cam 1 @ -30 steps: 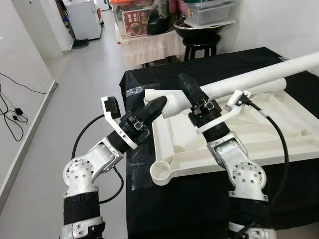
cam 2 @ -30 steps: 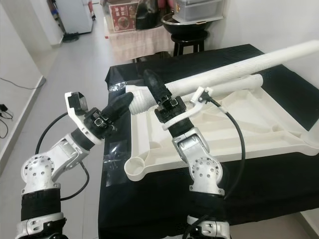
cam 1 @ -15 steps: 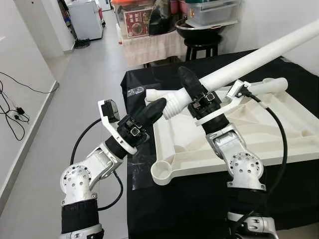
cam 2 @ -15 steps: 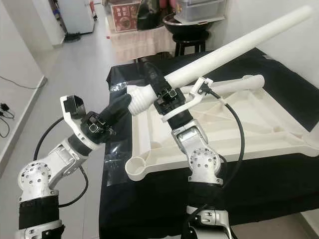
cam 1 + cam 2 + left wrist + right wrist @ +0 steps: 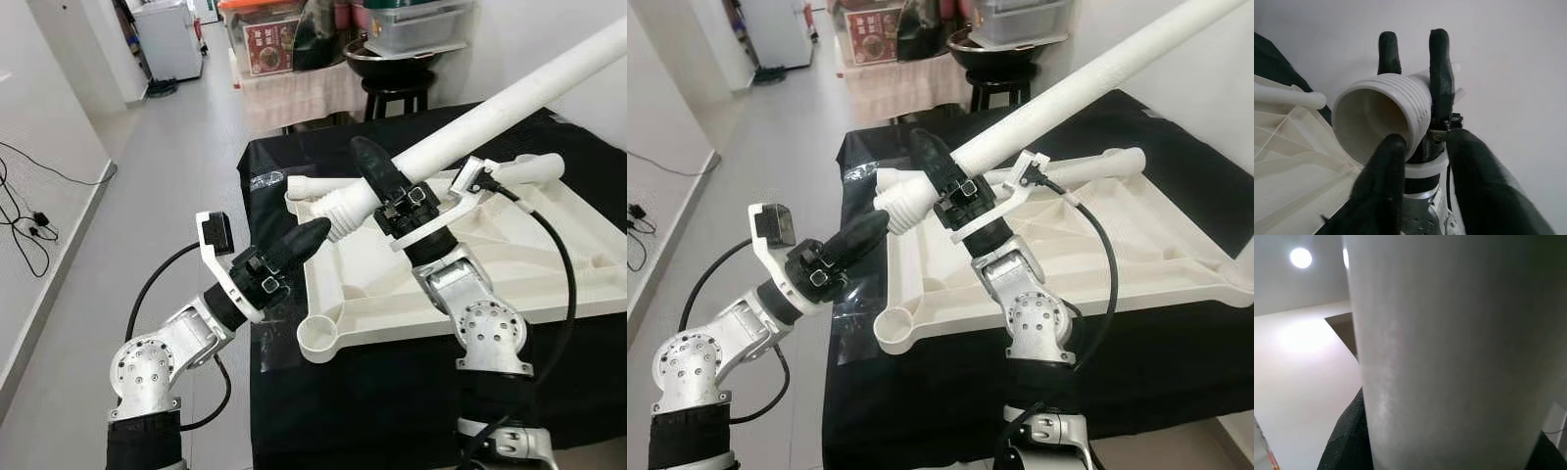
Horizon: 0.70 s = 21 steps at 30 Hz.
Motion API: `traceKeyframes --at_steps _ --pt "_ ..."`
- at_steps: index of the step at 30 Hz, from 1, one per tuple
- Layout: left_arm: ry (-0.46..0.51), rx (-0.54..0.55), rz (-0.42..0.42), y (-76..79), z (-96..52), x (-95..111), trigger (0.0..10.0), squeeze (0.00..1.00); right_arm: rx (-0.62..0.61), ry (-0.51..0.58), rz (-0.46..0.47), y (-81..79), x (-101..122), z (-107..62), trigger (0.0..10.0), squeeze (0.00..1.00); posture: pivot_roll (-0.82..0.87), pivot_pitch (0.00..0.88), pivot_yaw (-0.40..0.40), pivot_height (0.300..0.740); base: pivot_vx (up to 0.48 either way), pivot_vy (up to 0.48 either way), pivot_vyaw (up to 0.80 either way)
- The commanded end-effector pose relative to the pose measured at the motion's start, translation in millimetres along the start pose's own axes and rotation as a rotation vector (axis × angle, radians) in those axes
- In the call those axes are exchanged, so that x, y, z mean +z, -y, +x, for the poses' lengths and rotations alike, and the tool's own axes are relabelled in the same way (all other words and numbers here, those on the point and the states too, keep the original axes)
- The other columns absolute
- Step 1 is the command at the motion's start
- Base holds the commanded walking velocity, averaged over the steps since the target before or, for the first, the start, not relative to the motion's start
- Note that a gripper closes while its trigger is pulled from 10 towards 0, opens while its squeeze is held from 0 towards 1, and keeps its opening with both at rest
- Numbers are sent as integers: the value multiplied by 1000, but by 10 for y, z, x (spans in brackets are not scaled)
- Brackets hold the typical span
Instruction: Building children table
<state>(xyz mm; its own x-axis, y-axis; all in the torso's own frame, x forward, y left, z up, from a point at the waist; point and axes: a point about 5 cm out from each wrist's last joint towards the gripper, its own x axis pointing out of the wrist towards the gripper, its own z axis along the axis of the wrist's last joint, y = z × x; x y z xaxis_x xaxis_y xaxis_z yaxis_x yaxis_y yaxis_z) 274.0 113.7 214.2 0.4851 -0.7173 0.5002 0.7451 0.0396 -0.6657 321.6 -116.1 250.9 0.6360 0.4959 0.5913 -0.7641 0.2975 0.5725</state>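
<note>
Right gripper holds the table leg tilted above the upturned tabletop.

The right gripper [image 5: 384, 186] is clamped on the long white table leg [image 5: 509, 98], near its ribbed threaded end [image 5: 345, 206], which points down toward the tabletop [image 5: 549, 264] back left corner. The tabletop lies on the black table [image 5: 313, 147]. The left gripper [image 5: 299, 242] is just below the ribbed end, its fingers [image 5: 1381, 186] apart and holding nothing.

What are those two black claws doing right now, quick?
Right gripper: shut on the long white plastic table leg, near its ribbed threaded end.
Left gripper: open, holding nothing, just below that threaded end.
</note>
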Motion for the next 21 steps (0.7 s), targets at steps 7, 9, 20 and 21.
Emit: traceKeyframes --at_steps 7,9,20,21 --pt "-67 104 70 18 -568 60 10000 1000 -25 50 -95 45 230 -2 0 0 -37 0 62 740 0 0 0" --pt "-77 164 104 -19 -650 66 10000 1000 -44 36 -146 73 256 -24 0 0 -35 0 62 740 0 0 0" --pt "-91 653 500 -293 -823 112 10000 0 -95 -326 -549 193 -121 -354 8196 0 -38 0 57 740 0 0 0" --pt "-150 665 588 -283 -754 34 10000 0 -70 -382 -544 160 -237 -418 10000 0 -40 0 57 740 0 0 0"
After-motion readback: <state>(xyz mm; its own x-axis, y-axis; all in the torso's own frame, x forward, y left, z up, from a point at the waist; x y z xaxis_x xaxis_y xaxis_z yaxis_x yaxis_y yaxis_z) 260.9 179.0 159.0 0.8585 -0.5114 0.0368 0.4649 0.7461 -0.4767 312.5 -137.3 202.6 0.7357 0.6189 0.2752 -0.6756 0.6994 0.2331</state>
